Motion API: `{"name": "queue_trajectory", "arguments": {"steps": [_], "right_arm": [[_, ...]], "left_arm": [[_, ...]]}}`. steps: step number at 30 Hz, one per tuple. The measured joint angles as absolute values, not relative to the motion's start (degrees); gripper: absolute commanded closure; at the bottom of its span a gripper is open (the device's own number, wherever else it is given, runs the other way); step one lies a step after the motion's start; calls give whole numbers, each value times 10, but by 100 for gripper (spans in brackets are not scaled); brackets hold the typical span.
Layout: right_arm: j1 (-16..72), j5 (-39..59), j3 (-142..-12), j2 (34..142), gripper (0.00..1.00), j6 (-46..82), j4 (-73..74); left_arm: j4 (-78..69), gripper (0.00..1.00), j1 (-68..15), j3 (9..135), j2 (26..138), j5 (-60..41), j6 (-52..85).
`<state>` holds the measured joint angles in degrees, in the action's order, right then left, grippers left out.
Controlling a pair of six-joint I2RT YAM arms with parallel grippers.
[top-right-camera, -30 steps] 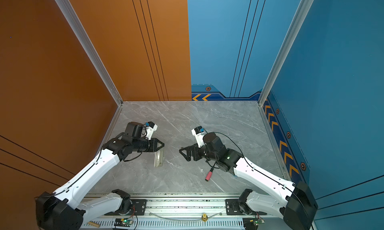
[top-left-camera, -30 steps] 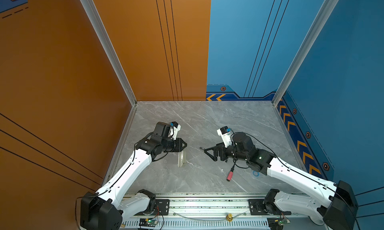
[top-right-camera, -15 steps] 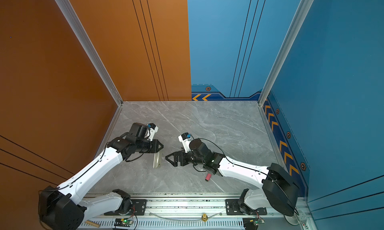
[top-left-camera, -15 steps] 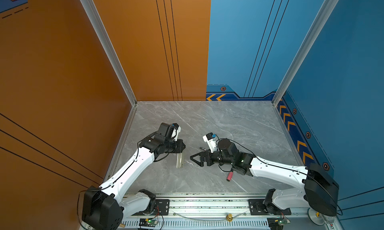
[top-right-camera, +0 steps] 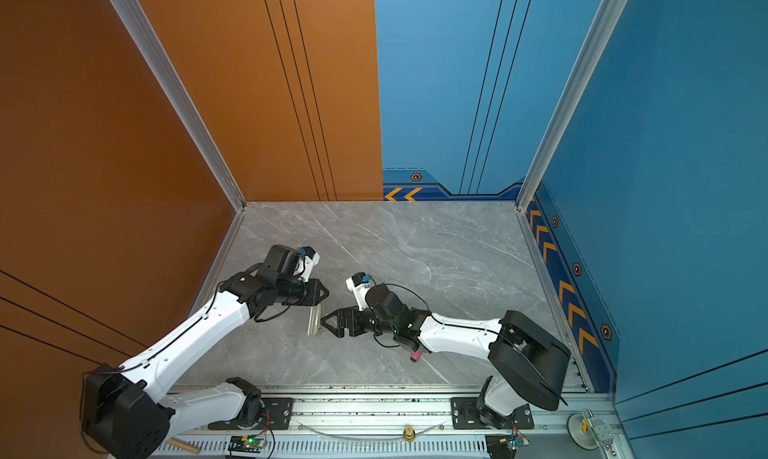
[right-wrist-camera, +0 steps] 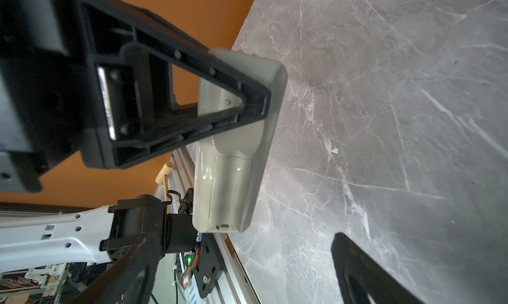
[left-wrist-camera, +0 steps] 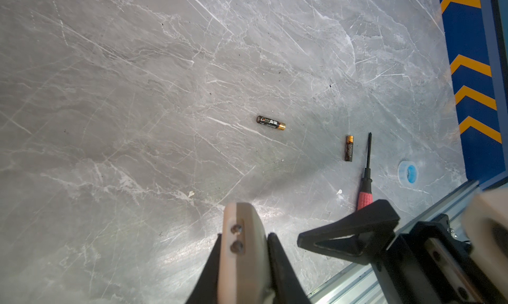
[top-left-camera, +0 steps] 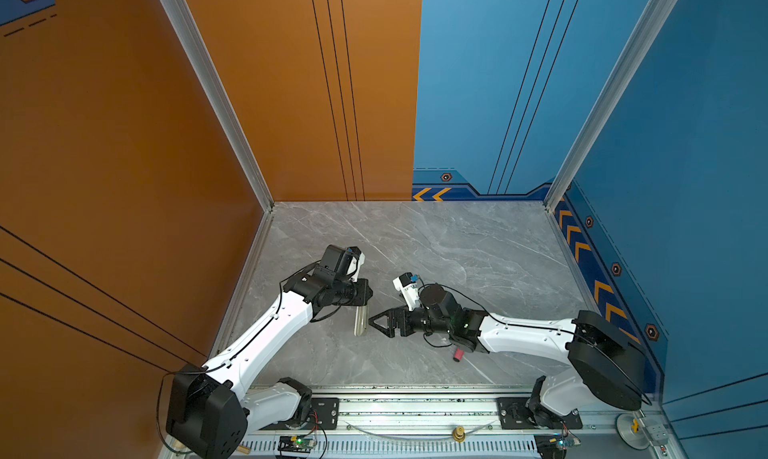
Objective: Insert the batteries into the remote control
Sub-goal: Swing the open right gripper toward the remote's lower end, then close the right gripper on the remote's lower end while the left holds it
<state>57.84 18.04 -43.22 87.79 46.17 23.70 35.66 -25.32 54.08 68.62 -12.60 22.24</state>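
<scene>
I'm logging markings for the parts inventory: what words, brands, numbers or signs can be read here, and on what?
No text can be read.
Battery nearer the middle: pale print on the dark wrap, too small to read.
Battery beside the screwdriver: print too small and blurred.
Remote control: back is plain.
Blue wall trim: orange chevron signs, no words.

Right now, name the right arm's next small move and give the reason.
Probably ease the open right gripper forward onto the free end of the greyish-beige oblong remote control. The left gripper is shut on its other end, back cover still on, while two dark gold-tipped batteries lie on the grey marble table.
</scene>
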Motion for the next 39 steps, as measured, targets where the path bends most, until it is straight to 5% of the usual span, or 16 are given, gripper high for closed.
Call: {"name": "queue_trajectory", "arguments": {"steps": [17,39], "right_arm": [[596,180,-432,943,17,499,310],[599,186,-435,980,45,525,356]], "left_arm": [[356,100,-267,548,713,-108,220],[355,100,-271,548,713,-105,219]]}}
